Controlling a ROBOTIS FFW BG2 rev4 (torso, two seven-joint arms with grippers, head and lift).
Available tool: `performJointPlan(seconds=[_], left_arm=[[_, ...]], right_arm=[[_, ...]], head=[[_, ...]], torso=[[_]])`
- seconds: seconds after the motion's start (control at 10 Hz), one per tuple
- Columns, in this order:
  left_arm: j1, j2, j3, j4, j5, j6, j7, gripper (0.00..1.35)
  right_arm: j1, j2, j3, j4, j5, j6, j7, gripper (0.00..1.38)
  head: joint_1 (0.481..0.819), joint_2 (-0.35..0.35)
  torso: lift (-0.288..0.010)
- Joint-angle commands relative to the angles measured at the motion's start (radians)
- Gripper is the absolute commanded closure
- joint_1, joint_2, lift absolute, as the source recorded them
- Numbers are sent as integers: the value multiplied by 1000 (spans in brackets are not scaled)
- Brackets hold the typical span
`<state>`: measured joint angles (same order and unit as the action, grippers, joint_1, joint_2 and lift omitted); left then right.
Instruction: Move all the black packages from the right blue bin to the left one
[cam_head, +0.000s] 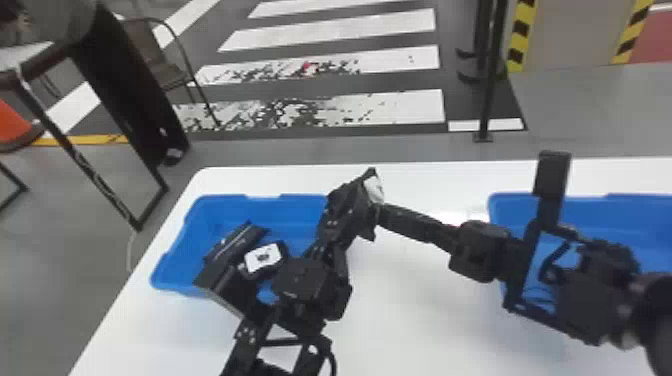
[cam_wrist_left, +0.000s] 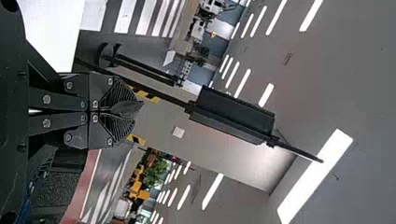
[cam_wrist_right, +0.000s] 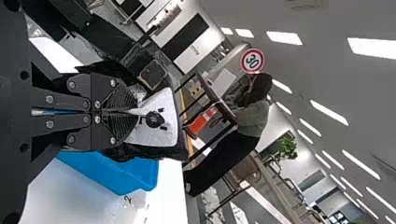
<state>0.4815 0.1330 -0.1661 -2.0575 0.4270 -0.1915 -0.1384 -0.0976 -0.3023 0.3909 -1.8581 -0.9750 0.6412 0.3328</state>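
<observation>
In the head view my right gripper (cam_head: 392, 214) reaches in from the right, between the bins, at a black package with a white label (cam_head: 374, 190). The right wrist view shows this right gripper (cam_wrist_right: 133, 112) shut on the black package (cam_wrist_right: 156, 119), its label facing the camera. My left gripper (cam_head: 334, 225) is close beside it, at the left blue bin's (cam_head: 200, 207) right side; in the left wrist view the left gripper (cam_wrist_left: 140, 106) is shut with nothing between its fingers. A black item with a white label (cam_head: 264, 257) shows over the left bin. The right blue bin (cam_head: 620, 220) is partly hidden by my right arm.
Both bins stand on a white table (cam_head: 410, 300). The left arm covers part of the left bin. Beyond the table's far edge are a dark post (cam_head: 487, 90) and a chair (cam_head: 162, 65) on the floor.
</observation>
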Motion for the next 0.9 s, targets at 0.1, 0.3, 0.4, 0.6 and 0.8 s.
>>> performJointPlan(seconds=[0.1, 0.3, 0.4, 0.6, 0.8], left_arm=[[-1, -7, 64, 2, -74, -49, 6, 1208], [-25, -13, 172, 58, -186, -59, 28, 1208], [-45, -26, 252, 107, -262, -54, 39, 1208], [-89, -38, 371, 206, -405, -39, 65, 1208], [-128, -41, 427, 279, -431, -44, 112, 1141]], right_arm=[[-5, 0, 4, 33, 2, -3, 11, 759], [19, -1, -32, 33, 4, -3, 22, 79], [31, -3, -50, 33, 6, -3, 26, 111], [63, -6, -114, -18, 88, 2, 26, 119], [83, -11, -148, -48, 116, 7, 26, 111]], head=[[695, 251], [695, 288], [695, 308], [695, 350], [695, 350]], torso=[[-154], [-154], [-154], [-154], [-154]])
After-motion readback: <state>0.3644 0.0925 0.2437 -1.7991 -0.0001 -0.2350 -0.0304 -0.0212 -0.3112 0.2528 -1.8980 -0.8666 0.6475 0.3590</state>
